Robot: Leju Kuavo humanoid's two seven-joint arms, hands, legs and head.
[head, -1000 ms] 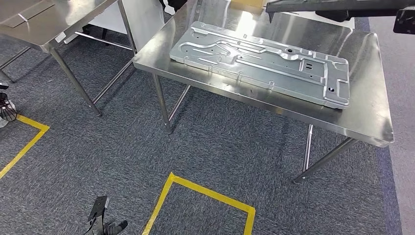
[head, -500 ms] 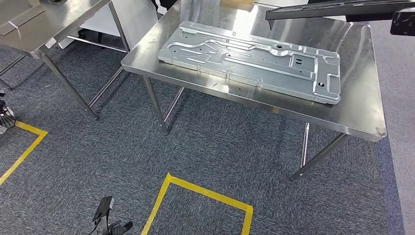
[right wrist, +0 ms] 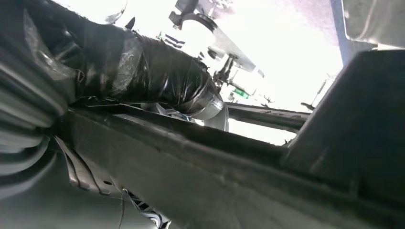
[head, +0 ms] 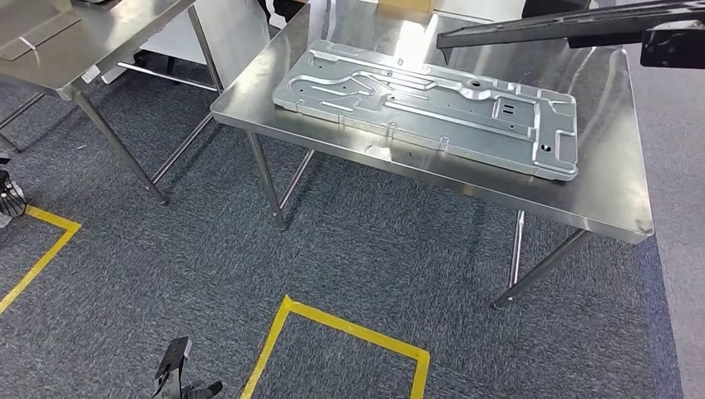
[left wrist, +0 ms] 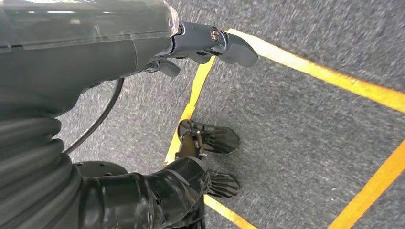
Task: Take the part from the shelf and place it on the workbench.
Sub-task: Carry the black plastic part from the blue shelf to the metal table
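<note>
**Black part held high over the steel workbench**

Here, the head view looks down on a stainless steel workbench (head: 599,195) standing on grey carpet (head: 374,249). A large stamped metal panel (head: 428,108) lies flat on the bench top, running most of its length. Bare steel is left along the near edge and as a wider strip at the right end, where the corner is rounded. A broad strip of bare steel runs along the far edge behind the panel.

The task's thing, a long flat black part (head: 549,25), hangs above the far right of the bench, nearly level and clear of the surface and the panel. Its free end points left over the panel's far edge. Its right end meets a dark block at the picture's right edge.

In the right wrist view, the right hand (right wrist: 157,71), wrapped in black, lies along the upper face of the black part and touches it, but I cannot tell whether its fingers are clamped around it.

The left hand (left wrist: 205,45) hangs low beside the body over the carpet, holding nothing, its dark fingers loosely bent and apart.

A second steel table (head: 75,50) stands to the left, with a gap of carpet between the two. Yellow floor tape (head: 349,328) marks a square on the carpet in front of the bench.
</note>
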